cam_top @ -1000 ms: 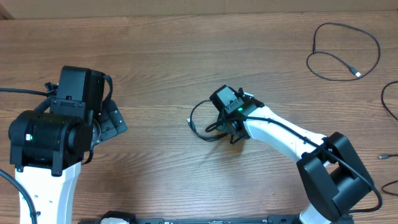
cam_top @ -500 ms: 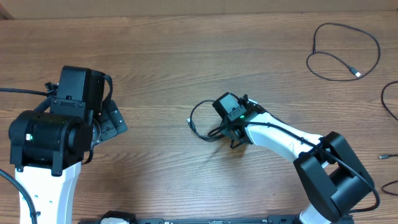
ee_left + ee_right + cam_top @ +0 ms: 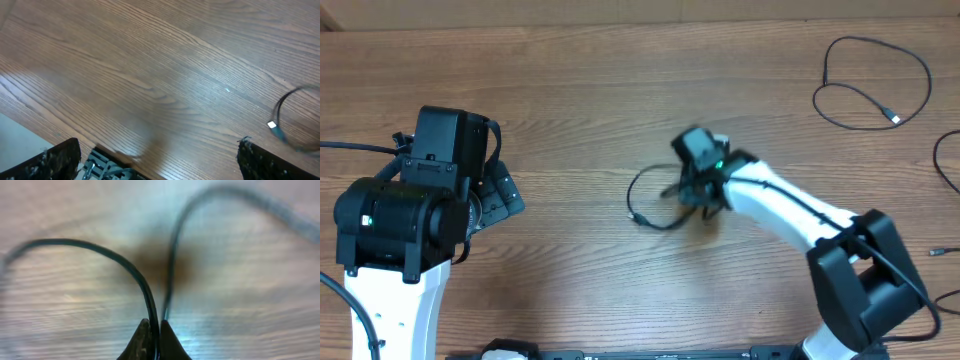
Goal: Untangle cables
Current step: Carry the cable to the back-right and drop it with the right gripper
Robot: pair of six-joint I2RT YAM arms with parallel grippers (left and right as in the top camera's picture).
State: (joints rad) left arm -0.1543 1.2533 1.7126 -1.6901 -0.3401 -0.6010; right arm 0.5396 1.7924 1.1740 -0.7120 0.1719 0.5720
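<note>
Right wrist view: right gripper (image 3: 154, 340) pinched shut on a cable (image 3: 142, 282), two strands meeting at its tips, probably to draw the loop out. Overhead, this cable lies mid-way across the table (image 3: 570, 80), well apart from the far cable (image 3: 895, 119); left gripper (image 3: 159, 145) gapes wide, empty, idle.

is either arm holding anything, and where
Right gripper pinches a thin black cable mid-length, away from its plug. Left gripper holds nothing.
</note>
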